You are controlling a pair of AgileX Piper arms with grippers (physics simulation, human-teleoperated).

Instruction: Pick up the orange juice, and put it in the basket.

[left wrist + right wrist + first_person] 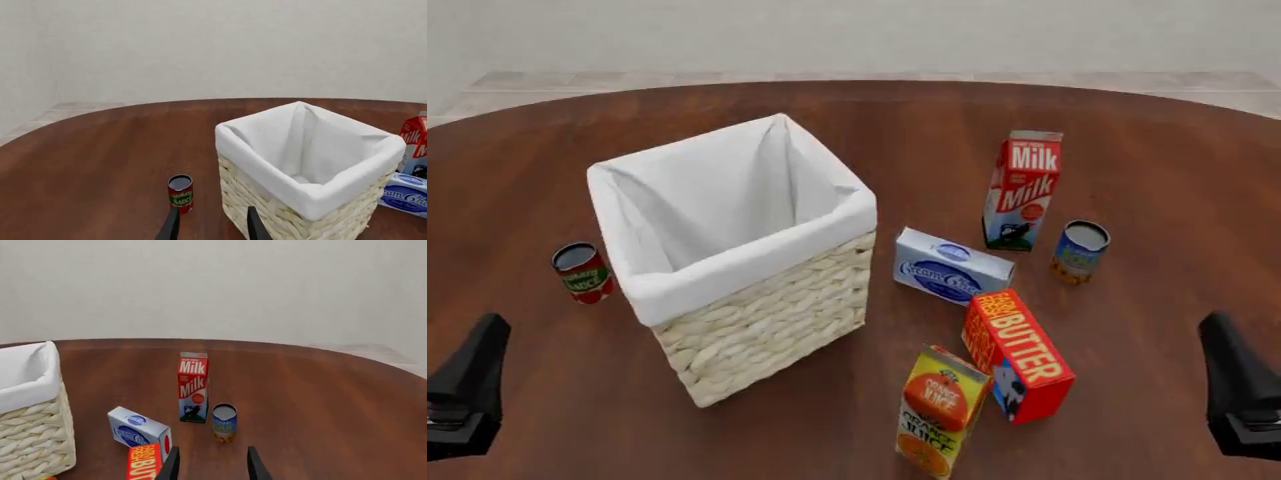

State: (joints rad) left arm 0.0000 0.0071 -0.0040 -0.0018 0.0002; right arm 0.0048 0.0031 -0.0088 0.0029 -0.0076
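Observation:
The orange juice [940, 412], a yellow carton with an orange circle, stands at the near middle of the table, just right of the basket [771, 322]. The basket is a large wicker one with white cloth over its rim, and nothing shows inside it. It also shows in the left wrist view [267, 202] and at the edge of the right wrist view [33, 437]. My left gripper [467, 385] is at the near left, open and empty. My right gripper [1238, 385] is at the near right, open and empty. Both are well apart from the carton.
A red-orange butter box [1021, 355] stands right beside the juice. A blue cream cheese box [952, 265], a red-and-white milk carton [1024, 190] and a blue can [1081, 250] are farther back on the right. A tomato sauce can [583, 272] is left of the basket.

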